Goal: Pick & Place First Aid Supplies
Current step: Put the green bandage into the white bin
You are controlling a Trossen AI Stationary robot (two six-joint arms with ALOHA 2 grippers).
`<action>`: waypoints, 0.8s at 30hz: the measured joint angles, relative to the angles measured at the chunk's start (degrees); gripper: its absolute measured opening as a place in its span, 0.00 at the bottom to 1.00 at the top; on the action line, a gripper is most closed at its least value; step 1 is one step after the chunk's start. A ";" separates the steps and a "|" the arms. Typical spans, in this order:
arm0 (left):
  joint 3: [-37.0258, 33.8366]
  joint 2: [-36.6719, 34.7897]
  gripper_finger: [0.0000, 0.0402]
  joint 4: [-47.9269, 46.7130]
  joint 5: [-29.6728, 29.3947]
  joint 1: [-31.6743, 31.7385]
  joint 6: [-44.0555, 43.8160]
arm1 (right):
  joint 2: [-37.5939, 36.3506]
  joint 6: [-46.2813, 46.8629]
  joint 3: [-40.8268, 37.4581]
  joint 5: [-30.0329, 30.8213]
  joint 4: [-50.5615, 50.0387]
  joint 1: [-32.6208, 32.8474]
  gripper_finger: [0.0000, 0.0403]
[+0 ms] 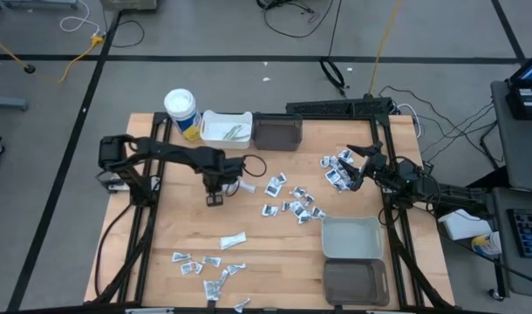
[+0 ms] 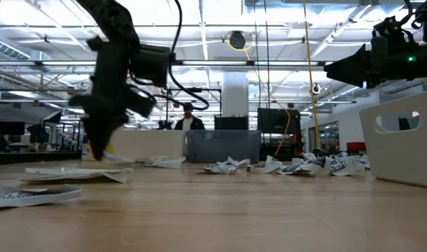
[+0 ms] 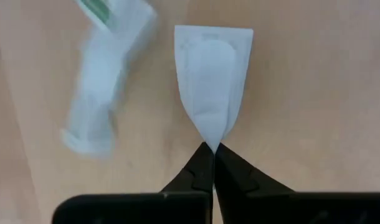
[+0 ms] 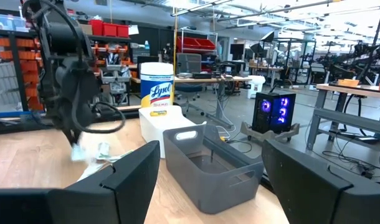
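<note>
My left gripper (image 3: 212, 149) points straight down over the table's middle left (image 1: 215, 195) and is shut on a small white packet (image 3: 212, 74). A second white packet with green print (image 3: 103, 81) lies on the wood beside it. More first aid supplies lie scattered at the table's middle (image 1: 292, 207), in a pile at the right (image 1: 336, 170) and near the front left (image 1: 209, 266). My right gripper (image 4: 209, 168) waits open and level above the right pile (image 1: 355, 167), holding nothing. My left gripper pinches the white packet by one narrow end (image 3: 210, 138), at the very tips of its two fingers. The fingers come from above, pointing down. That end is crumpled to a point, and the packet fans out flat from it; in the right wrist view it seems just off the wood (image 4: 78, 153).
At the far edge stand a wipes canister (image 1: 180, 112), a white bin (image 1: 215, 136) with packets in it, and a dark grey bin (image 1: 277, 133). A light grey bin (image 1: 351, 237) and a dark bin (image 1: 356, 282) stand at the front right. Bare wood lies between.
</note>
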 joint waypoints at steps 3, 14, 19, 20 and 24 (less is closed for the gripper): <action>1.08 -2.26 0.02 -2.72 0.85 0.00 0.70 | -0.02 0.01 0.01 0.00 0.02 -0.01 0.69; 7.22 -6.75 0.01 -16.17 2.39 0.05 -0.50 | 0.00 0.01 -0.01 0.00 0.00 0.00 0.69; 11.53 -7.76 0.01 -20.33 2.55 0.03 -0.43 | -0.02 0.01 -0.01 0.00 0.00 -0.01 0.69; 12.43 -7.74 0.01 -20.96 2.57 0.05 -0.39 | 0.00 0.01 -0.01 0.00 0.00 -0.01 0.69; 15.75 -8.27 0.02 -22.14 3.01 0.03 -0.49 | 0.00 0.01 -0.01 0.00 0.00 -0.01 0.69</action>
